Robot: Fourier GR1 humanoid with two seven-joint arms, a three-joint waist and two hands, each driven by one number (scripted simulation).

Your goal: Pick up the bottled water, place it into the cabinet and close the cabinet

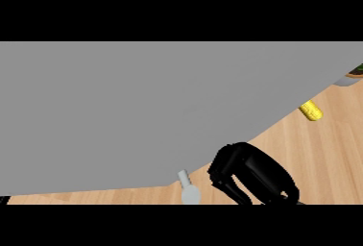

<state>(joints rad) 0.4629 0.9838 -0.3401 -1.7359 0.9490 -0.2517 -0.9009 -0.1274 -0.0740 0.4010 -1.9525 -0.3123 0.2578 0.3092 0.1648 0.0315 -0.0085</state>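
Note:
A large grey cabinet door (142, 115) fills most of the head view and hides whatever lies behind it. My right hand (249, 174) shows at the lower right, close against the door's lower right edge and seen from its back. A small pale grey slender piece (187, 188) pokes out beneath the door's lower edge, just left of the hand; I cannot tell whether it is a handle or a bottle. No bottled water is clearly in sight. Only a sliver of the left hand shows, at the lower left edge.
The light wooden counter (326, 153) is visible at the right and along the bottom. A yellow object (310, 111) lies on it near the door's right edge. A potted plant (355, 73) sits at the top right corner.

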